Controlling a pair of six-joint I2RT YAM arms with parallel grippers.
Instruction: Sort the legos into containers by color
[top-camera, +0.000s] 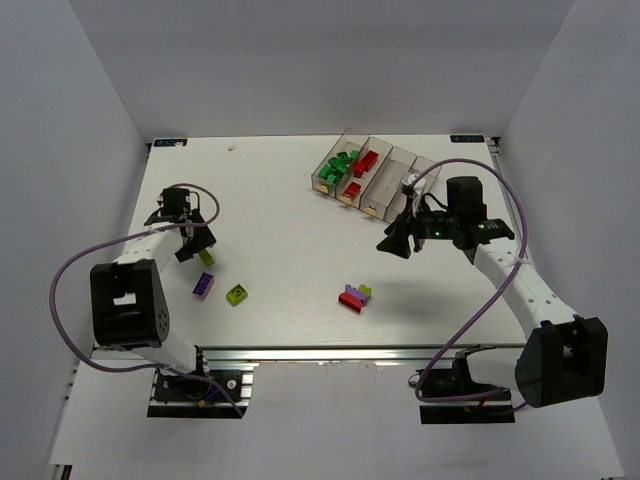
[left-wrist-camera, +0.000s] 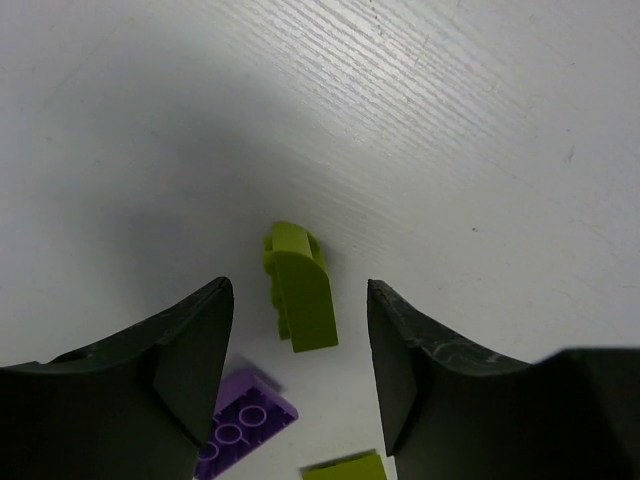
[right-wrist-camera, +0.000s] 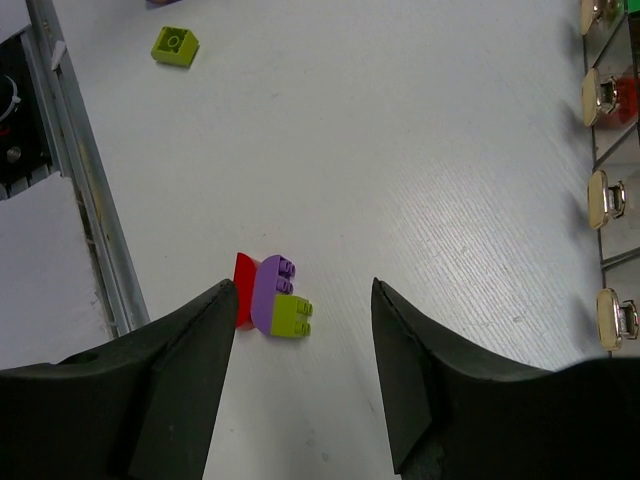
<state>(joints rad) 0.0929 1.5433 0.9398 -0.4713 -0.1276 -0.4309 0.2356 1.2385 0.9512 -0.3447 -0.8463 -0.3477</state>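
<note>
The containers (top-camera: 392, 172) stand in a slanted row at the back right; one bin holds green legos (top-camera: 340, 165) and the one beside it red legos (top-camera: 364, 163). My left gripper (top-camera: 195, 245) (left-wrist-camera: 298, 288) is open and hovers low over a curved yellow-green lego (left-wrist-camera: 300, 290) (top-camera: 206, 257), which lies on the table between the fingertips, untouched. A purple lego (left-wrist-camera: 245, 425) (top-camera: 203, 286) and a square yellow-green lego (top-camera: 237, 294) lie nearby. My right gripper (top-camera: 400, 243) (right-wrist-camera: 303, 285) is open and empty, above a cluster of red, purple and yellow-green legos (right-wrist-camera: 272, 295) (top-camera: 354, 297).
An aluminium rail (top-camera: 330, 352) runs along the table's near edge, also seen in the right wrist view (right-wrist-camera: 80, 170). The bins' metal end clips (right-wrist-camera: 600, 200) show at the right of that view. White walls enclose the table on three sides.
</note>
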